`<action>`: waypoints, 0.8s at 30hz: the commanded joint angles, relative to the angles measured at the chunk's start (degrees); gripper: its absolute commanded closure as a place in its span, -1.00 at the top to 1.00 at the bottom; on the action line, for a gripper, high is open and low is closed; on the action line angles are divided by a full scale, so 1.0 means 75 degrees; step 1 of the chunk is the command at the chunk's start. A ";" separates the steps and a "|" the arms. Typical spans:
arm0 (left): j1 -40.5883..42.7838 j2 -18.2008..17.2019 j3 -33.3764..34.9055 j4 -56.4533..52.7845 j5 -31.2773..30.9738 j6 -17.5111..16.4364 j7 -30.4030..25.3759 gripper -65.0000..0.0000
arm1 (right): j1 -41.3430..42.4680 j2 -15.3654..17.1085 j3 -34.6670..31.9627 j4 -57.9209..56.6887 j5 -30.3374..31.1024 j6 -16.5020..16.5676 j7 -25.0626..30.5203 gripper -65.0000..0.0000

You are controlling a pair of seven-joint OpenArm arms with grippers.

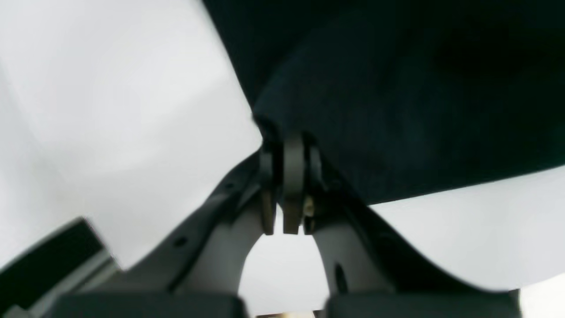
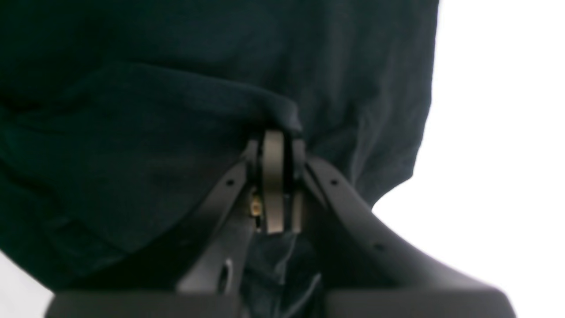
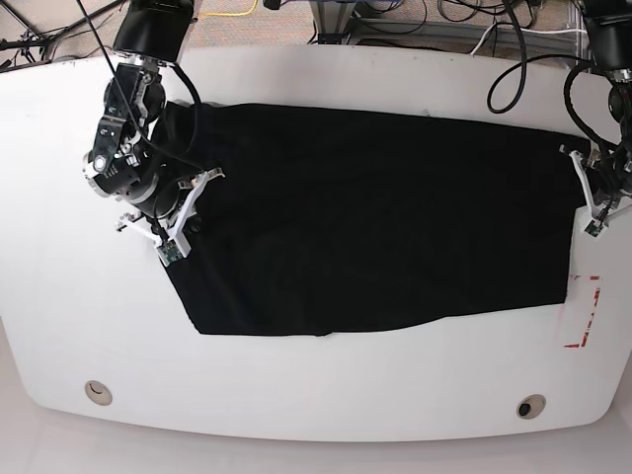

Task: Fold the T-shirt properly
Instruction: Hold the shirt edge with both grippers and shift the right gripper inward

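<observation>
Shirt (image 3: pixel 395 227) lies spread wide across the bench (image 3: pixel 296 395), black side up. Left jaws (image 1: pixel 284 185) and right jaws (image 2: pixel 276 181) are each closed on its cloth, at opposite ends. Folding looks barely begun; nearly all folds seem left, with smoothing after.

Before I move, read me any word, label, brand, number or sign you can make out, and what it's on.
No readable text in any view.
Red marks on the white table, at the base view's right: too small to read.
T-shirt: no lettering shows on the visible black cloth.
</observation>
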 commanded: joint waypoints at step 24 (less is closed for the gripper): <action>-0.0613 -0.0196 -0.0035 -0.0658 -0.0045 -0.0008 -0.0268 -1.00 | 0.0870 0.0235 0.0008 -0.0683 -0.0039 0.0008 0.0187 -1.00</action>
